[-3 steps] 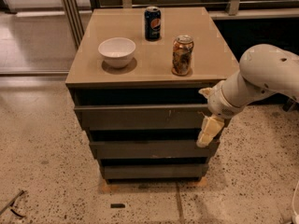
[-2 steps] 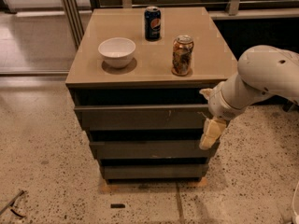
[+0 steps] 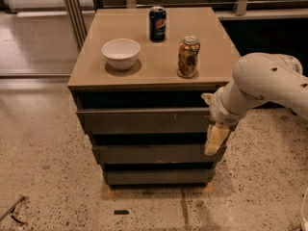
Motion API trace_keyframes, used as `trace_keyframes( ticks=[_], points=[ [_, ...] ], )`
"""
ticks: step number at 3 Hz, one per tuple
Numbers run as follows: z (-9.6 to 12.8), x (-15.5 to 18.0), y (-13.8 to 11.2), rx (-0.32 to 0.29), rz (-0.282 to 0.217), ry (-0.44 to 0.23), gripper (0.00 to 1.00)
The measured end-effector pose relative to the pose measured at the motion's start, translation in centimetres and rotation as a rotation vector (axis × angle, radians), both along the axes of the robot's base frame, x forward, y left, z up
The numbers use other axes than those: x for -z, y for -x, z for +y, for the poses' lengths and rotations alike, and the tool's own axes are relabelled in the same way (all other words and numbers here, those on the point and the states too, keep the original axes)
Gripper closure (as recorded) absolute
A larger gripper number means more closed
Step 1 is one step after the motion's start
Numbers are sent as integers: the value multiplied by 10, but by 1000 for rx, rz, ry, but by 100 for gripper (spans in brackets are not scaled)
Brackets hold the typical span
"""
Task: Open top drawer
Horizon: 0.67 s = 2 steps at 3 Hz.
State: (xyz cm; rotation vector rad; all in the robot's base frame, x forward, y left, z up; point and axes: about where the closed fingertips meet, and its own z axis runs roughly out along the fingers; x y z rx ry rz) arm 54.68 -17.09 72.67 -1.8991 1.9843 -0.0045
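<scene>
— Where's the gripper (image 3: 214, 141)?
— At the right end of the top drawer (image 3: 144, 121), pointing down, a touch lower than a second ago. It is open.
— And the drawer?
— Just under the worktop (image 3: 211, 37), its front where it was before.
— Anything shifted on top?
— No. The bowl (image 3: 121, 53), blue can (image 3: 157, 23) and brown can (image 3: 188, 57) stand as before.

**Entering from the right, pointing down**

The white, rounded robot arm (image 3: 264, 81) is jutting in from the right edge of the view, sloping down-left to its ribbed wrist (image 3: 222, 110). The cream-coloured gripper (image 3: 214, 141) is hanging directly below that wrist, right of centre, pointing downward.
</scene>
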Motion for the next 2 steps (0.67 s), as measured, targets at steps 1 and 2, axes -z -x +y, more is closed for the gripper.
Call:
trace_keyframes(
  ticks=[1,2],
  points=[
    [-8,21,-12,4,17,0,0],
    [-18,45,-27,14,33,-18,0]
  ],
)
